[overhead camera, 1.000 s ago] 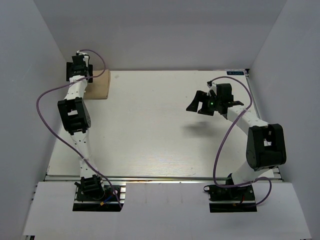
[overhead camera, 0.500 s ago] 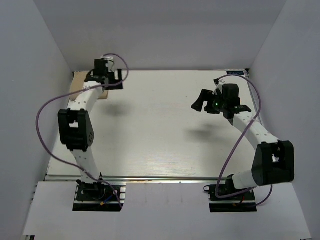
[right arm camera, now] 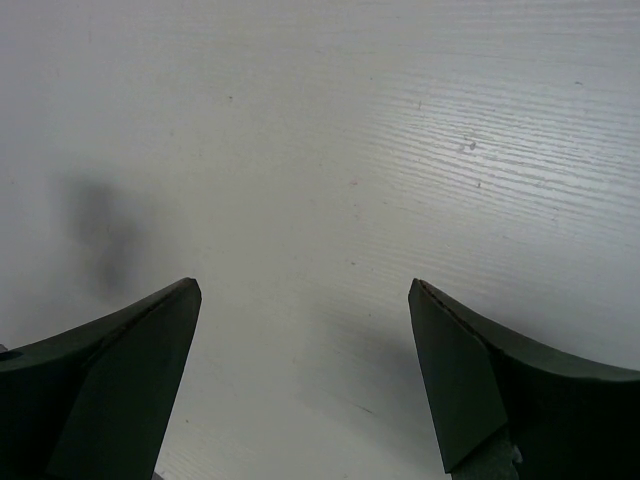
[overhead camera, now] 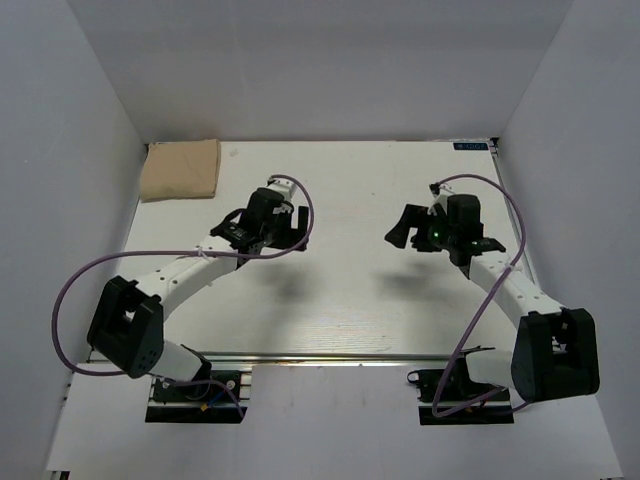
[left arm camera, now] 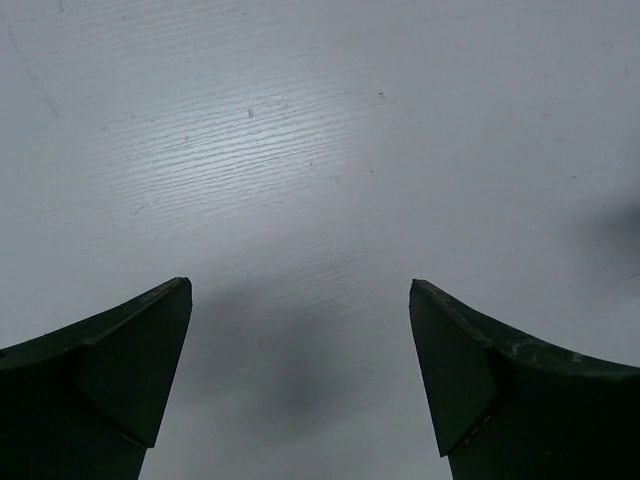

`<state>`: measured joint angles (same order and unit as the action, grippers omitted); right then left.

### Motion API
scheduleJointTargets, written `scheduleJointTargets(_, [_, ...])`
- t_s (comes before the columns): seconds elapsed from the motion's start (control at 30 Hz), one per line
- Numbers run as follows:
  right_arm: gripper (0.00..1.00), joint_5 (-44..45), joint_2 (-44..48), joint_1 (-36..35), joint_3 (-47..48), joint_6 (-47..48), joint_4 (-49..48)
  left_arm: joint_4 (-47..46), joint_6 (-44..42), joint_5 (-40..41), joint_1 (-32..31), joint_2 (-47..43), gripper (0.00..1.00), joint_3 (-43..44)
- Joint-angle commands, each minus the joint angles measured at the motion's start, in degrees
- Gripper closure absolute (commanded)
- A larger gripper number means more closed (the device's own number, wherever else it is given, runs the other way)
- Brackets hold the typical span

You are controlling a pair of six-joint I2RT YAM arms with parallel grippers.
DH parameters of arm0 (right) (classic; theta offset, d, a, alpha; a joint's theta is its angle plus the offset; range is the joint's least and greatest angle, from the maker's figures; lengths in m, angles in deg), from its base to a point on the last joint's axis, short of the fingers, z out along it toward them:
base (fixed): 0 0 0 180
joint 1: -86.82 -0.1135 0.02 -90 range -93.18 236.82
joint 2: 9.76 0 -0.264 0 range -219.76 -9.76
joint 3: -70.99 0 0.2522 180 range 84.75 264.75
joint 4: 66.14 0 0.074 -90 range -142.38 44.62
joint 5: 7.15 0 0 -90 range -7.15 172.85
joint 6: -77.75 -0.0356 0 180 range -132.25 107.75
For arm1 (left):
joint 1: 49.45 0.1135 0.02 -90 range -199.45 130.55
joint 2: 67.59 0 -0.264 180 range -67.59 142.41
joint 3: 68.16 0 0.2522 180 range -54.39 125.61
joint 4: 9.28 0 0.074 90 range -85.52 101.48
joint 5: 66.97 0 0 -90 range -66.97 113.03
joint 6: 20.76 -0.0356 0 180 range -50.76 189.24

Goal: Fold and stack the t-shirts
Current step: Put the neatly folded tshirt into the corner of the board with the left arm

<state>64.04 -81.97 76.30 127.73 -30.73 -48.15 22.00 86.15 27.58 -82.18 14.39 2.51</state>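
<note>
Open tabletop, one corner taken, walls on three sides.

The folded t-shirt [overhead camera: 181, 169] filled the far-left corner of the table [overhead camera: 340, 300], close to the left wall [overhead camera: 60, 150]. The far edge to its right lay bare. The left gripper [left arm camera: 300, 290] and right gripper [right arm camera: 300, 285] hung over mid-table, well apart, with a wide lane between them. Both had jaws spread wide, with bare tabletop showing between the fingers. The left arm [overhead camera: 180, 275] slanted low across the near-left area, its purple cable [overhead camera: 62, 330] looping out leftward. The right arm [overhead camera: 505, 285] ran along the right side, its cable [overhead camera: 500, 195] arching near the right wall [overhead camera: 590, 150]. The back wall [overhead camera: 320, 70] closed the far edge.
</note>
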Motion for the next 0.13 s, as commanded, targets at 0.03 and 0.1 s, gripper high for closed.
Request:
scheduleJointTargets(0.03, [0.10,-4.30,2.33,-0.02,-1.93,1.69,-7.03,-2.04,0.15,4.58,-2.86,-0.32,0.00,3.30])
scheduleJointTargets(0.1, [0.10,-7.20,2.86,-0.02,-2.90,1.43,-9.14,-3.80,-0.38,3.97,-3.47,-0.32,0.00,2.78])
